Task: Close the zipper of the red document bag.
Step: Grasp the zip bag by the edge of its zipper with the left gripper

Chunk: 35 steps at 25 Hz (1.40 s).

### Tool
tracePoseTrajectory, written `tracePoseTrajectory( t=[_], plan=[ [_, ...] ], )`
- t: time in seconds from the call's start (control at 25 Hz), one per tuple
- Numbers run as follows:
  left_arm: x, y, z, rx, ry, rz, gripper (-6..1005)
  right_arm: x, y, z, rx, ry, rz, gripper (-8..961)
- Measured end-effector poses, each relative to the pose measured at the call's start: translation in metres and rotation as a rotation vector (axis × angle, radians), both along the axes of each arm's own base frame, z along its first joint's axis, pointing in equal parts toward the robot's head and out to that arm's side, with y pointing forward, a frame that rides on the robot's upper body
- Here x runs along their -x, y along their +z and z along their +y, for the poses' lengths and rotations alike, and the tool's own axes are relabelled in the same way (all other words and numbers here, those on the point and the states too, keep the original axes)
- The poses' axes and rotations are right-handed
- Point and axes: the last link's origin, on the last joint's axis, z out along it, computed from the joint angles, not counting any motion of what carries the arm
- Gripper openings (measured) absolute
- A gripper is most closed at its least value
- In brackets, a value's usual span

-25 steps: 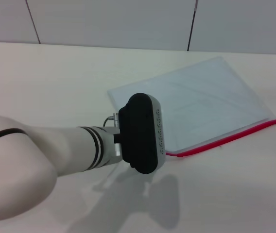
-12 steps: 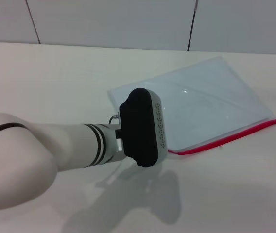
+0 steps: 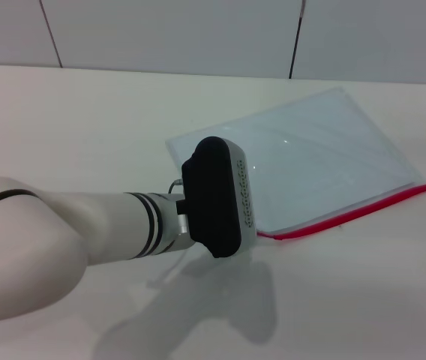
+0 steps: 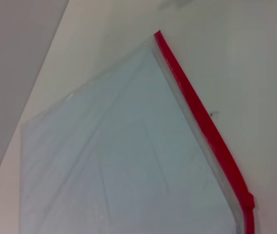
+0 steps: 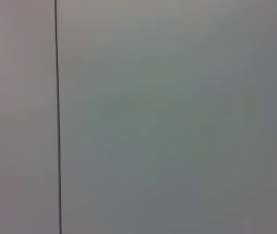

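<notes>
The zipper (image 3: 346, 215) is a thin, bright red strip with a smooth, glossy look, running along the edge of the red document bag (image 3: 310, 161) that faces the robot; in the left wrist view the strip (image 4: 202, 126) shows as a straight band with a small step near one end, and no slider can be made out on it. The bag is a large, flat rectangle of translucent pale blue-white plastic, lying skewed on the worktop (image 3: 85, 127) towards the robot's right, its surface faintly creased and catching a few glints. Through the plastic some faint straight lines can be seen, but no brand, label or writing can be read on it. The left tool (image 3: 217, 196) appears only from behind, as a rounded black housing with a pale, dotted strip down its side, fixed on a white arm with dark rings; it hangs over the bag's near left corner, beside the zipper's left end, and whether it stands wide or narrow cannot be told. The worktop is a smooth, matt cream surface, backed by pale grey wall panels (image 3: 198, 34) divided by thin dark seams. The right tool is out of sight; its wrist camera faces only such a panel.
</notes>
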Motion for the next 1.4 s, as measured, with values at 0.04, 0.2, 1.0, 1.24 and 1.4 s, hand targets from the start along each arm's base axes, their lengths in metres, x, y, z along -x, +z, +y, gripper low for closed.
tracePoseTrajectory(
  t=[0.04,0.2,1.0,1.24,1.4],
  plan=[
    [0.000,0.000,0.000,0.000,0.001,0.001,603,0.000,0.000,0.000,0.000,0.000,0.000,851],
    [0.002,0.001,0.004,-0.017,0.014,-0.011,480,0.000,0.000,0.000,0.001,0.000,0.000,851],
    [0.010,0.002,0.011,-0.078,0.036,-0.082,72,-0.001,0.000,-0.001,0.000,0.000,-0.007,852],
    [0.011,0.005,0.010,-0.132,0.009,-0.128,47,0.001,0.000,0.001,0.040,0.045,-0.098,852],
    [0.013,0.010,0.008,-0.198,-0.040,-0.167,48,0.013,-0.005,0.007,0.130,0.166,-0.292,852]
  ],
)
